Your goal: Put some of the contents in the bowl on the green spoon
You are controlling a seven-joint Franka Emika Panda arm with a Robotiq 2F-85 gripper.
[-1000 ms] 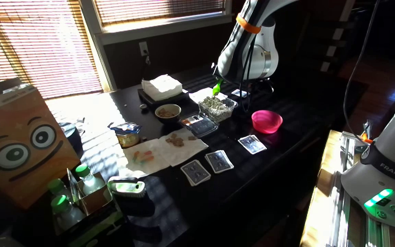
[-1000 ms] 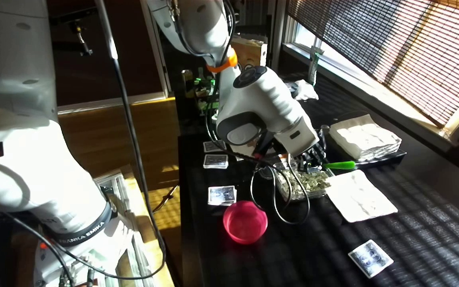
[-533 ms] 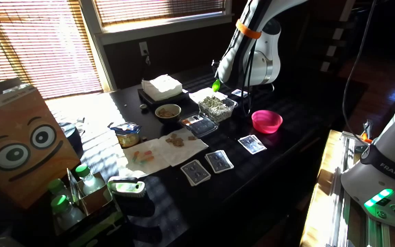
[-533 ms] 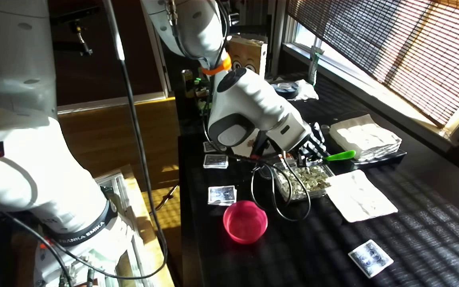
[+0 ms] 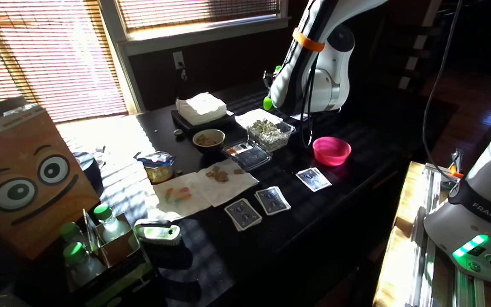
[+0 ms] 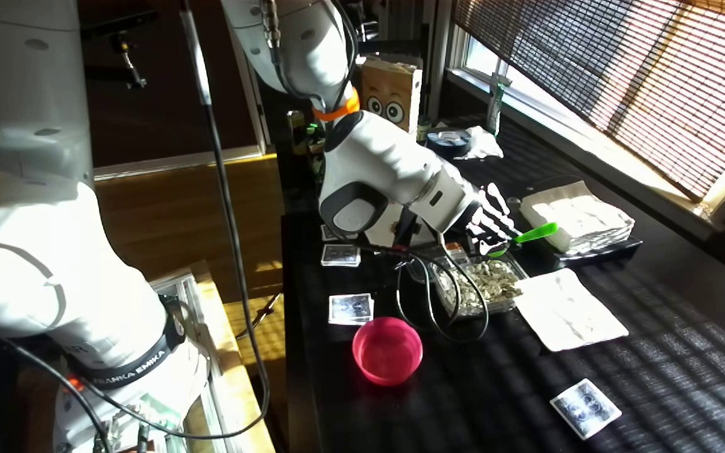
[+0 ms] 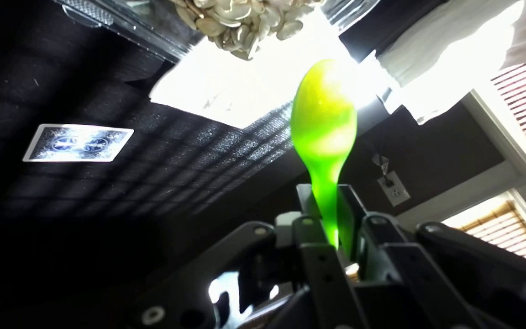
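Pinching green spoon (image 7: 323,109) in claw (image 7: 327,196) | just swung handle-up above clear tub (image 5: 280,141) of pumpkin seeds (image 7: 244,20), between long edges of desk (image 6: 494,390) | can't spot any on it, so prob yet to scoop tbh | further right, see pink bowl (image 5: 332,158) by robot-side edge

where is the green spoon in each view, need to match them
In an exterior view: green spoon upper middle, above pale seeds.
In an exterior view: green spoon right of centre, up-right of pale seeds.
Wrist view: green spoon just right of centre, below pale seeds.
Shared landmark: pale seeds.
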